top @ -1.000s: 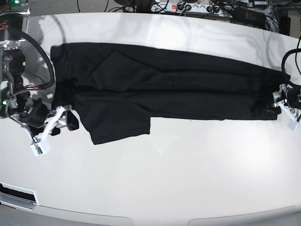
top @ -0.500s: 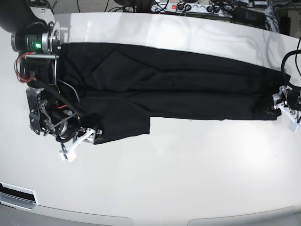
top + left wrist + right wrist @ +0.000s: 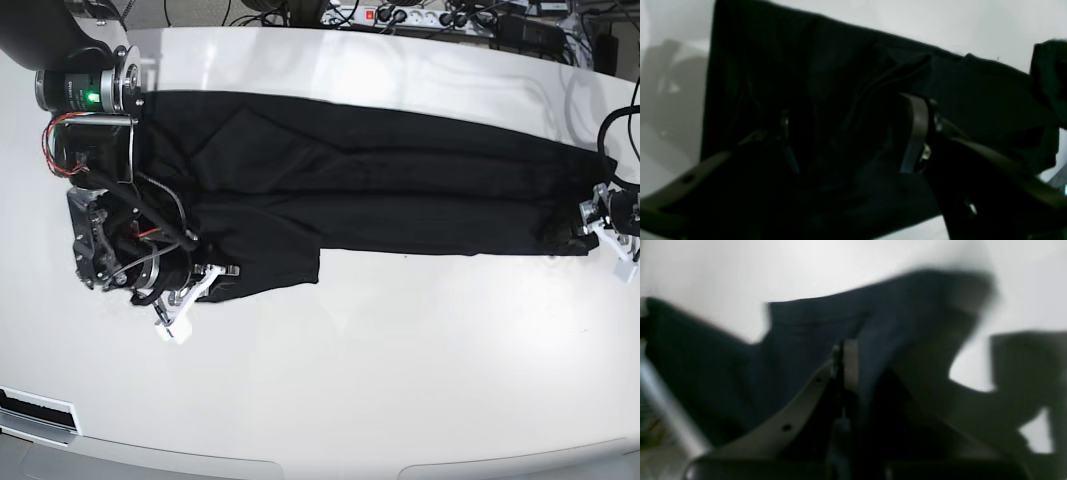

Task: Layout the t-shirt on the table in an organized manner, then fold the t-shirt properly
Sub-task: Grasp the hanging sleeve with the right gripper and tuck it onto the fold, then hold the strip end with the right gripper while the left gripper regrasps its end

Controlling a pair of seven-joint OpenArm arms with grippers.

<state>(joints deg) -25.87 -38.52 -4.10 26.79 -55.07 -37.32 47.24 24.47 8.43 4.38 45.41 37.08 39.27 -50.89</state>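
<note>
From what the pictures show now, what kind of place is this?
Probably a robotics lab or workshop: a large white table, power strips and tangled cables behind it, and a black t-shirt laid out between two robot arms.

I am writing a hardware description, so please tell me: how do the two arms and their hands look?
The right arm is black metal with a silver motor ring, a green light and thin red wires; its hand has pale, whitish fingers. The left hand also has pale fingers, with a black cable looping above it. In the wrist views, the fingers are flat bars with small holes.
</note>
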